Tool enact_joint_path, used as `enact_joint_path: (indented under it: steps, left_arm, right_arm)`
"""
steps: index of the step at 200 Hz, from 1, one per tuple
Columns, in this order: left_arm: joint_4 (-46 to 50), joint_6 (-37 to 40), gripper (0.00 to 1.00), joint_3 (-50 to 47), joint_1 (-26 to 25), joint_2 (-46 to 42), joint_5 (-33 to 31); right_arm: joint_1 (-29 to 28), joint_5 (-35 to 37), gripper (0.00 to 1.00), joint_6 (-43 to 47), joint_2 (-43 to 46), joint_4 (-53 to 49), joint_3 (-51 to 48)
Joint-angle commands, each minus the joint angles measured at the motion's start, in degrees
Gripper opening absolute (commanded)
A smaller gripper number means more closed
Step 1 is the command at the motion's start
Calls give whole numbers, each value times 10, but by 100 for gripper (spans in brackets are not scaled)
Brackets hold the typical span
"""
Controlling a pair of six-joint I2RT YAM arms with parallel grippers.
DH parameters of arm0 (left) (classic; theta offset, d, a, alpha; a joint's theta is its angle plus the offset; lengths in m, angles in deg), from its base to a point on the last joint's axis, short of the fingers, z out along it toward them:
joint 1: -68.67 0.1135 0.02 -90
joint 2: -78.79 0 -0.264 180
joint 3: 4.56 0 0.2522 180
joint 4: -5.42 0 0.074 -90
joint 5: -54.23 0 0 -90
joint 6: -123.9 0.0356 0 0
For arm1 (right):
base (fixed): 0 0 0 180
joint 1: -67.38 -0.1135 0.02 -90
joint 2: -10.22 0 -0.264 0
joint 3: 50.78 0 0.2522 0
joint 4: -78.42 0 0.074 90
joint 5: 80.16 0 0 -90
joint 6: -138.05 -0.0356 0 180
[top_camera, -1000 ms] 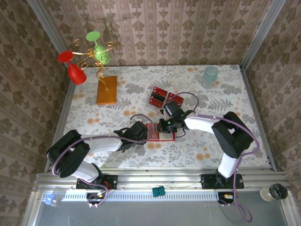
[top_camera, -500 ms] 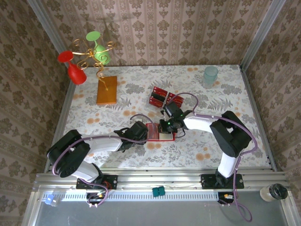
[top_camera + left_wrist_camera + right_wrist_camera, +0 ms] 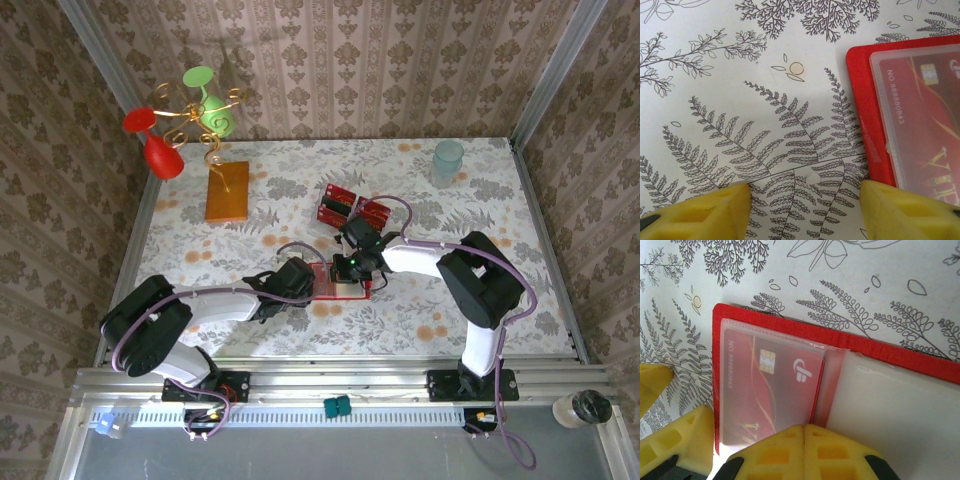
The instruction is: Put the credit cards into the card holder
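The white left arm (image 3: 215, 300) stretches low from its base toward the middle. The left end effector (image 3: 805, 215) points rightward, its yellow fingers (image 3: 705, 212) parted about halfway. The white right arm (image 3: 440, 262) bends at the elbow and reaches leftward. The right end effector (image 3: 804, 450) has its yellow fingers pressed together. The two end effectors sit close, facing each other.
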Motion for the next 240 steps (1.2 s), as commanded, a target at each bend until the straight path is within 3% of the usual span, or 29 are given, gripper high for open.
enact_joint_path:
  steps: [1,81,181,240]
  left_arm:
    - [-10,-8,60,-5,4,14,15]
    - [7,-9,60,-10,6,-7,7]
    - [81,-14,62,-18,33,-146,5]
    - [62,-15,63,59,3,-99,22]
  right_arm:
    - [-6,4,1,9,-13,-26,13]
    - [0,9,3,12,28,-51,36]
    - [43,27,9,33,87,-77,7]
    - [71,31,9,51,79,-73,-18]
